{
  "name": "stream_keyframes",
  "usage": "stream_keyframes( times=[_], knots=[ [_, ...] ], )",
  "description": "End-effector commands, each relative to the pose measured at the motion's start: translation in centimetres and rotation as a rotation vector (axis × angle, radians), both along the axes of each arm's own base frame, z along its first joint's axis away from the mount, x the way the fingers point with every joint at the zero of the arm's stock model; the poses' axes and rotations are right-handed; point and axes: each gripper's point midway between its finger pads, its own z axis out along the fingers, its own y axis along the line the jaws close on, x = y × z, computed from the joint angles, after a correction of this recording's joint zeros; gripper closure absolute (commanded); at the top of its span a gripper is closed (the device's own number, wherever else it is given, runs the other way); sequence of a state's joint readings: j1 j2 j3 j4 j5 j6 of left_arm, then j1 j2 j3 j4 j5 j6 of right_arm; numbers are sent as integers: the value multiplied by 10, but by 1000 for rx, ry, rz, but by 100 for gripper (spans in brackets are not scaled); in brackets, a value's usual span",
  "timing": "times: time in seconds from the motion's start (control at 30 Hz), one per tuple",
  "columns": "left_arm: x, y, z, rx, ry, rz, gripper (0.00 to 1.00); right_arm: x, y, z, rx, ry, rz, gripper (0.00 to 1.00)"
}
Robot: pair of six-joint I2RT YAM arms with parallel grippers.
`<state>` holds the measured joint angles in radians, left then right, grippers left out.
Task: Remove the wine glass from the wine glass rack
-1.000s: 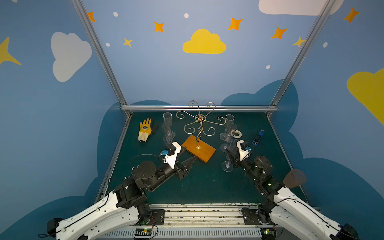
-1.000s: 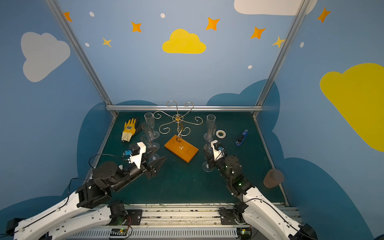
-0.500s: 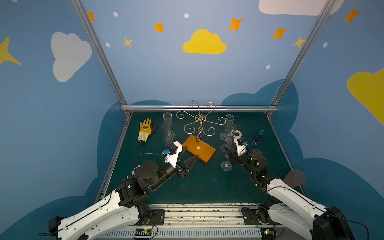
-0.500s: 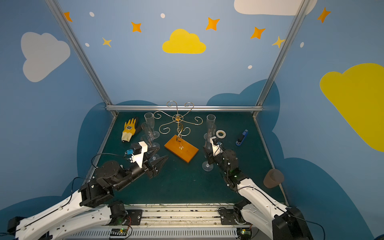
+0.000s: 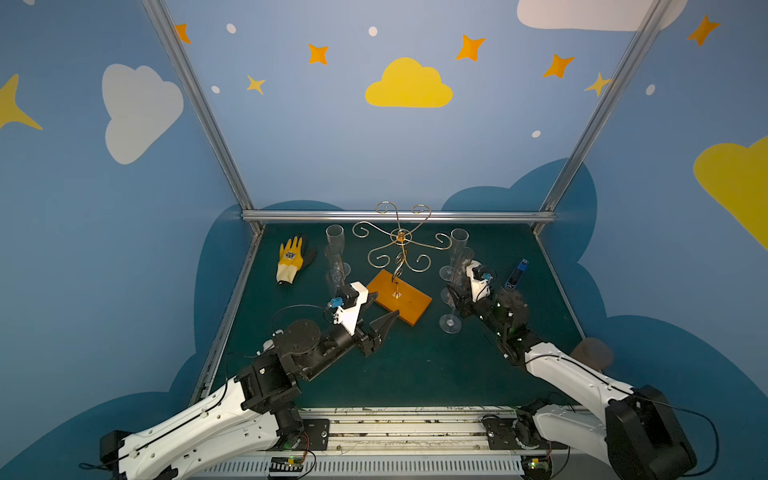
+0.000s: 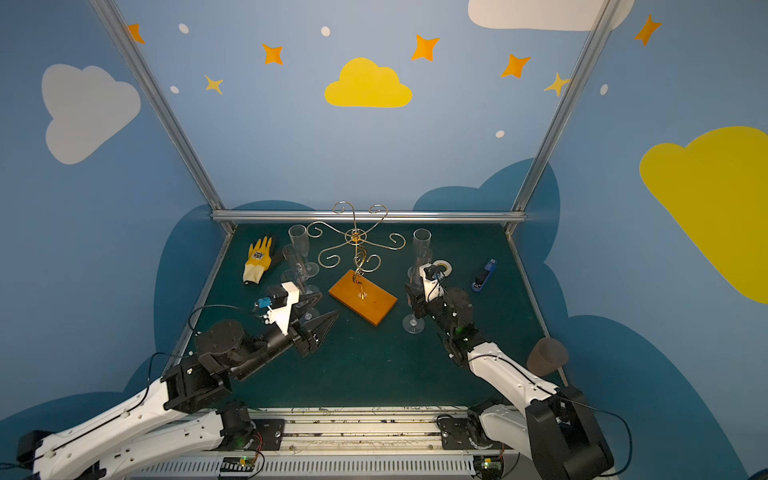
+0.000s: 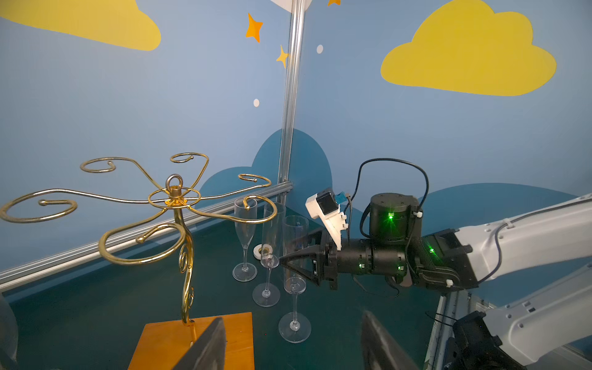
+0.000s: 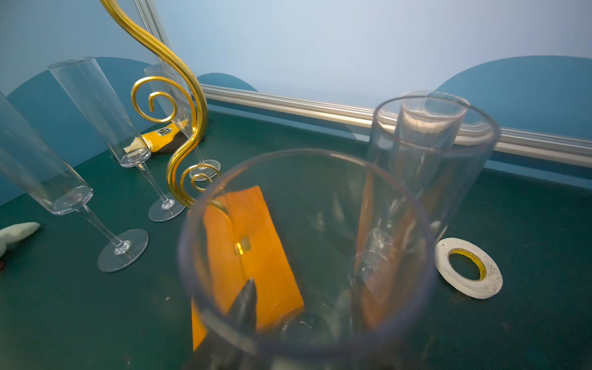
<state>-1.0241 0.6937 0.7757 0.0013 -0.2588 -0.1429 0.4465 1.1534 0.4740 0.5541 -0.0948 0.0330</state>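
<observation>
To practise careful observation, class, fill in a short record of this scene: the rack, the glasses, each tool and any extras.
Rack: upright, all arms empty
Left glasses: three, standing on table
Right glasses: three, upright
Right tool: closed on nearest right glass
Left tool: open, empty, near rack base
Extras: glove, tape
</observation>
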Motion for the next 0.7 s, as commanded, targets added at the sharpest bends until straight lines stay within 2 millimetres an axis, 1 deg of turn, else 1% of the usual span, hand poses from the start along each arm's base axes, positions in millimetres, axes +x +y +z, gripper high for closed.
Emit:
stream_keyframes(
  times=[0.0, 0.37, 0.47, 0.6, 0.67],
  knots=[
    [-1, 0, 7, -16, -22, 1, 34, 10, 3, 24, 31, -77, 9, 64],
    [0, 1, 4, -6, -25, 9, 34, 16, 0, 7, 5, -35, 4, 63],
    [0, 3, 5, -10, -25, 10, 33, 14, 0, 4, 4, -22, 7, 56],
    [-1, 3, 3, -10, -24, 9, 33, 12, -1, 3, 3, -9, 7, 45],
    [-1, 3, 3, -11, -23, 7, 34, 10, -1, 3, 5, -8, 9, 41]
  ],
)
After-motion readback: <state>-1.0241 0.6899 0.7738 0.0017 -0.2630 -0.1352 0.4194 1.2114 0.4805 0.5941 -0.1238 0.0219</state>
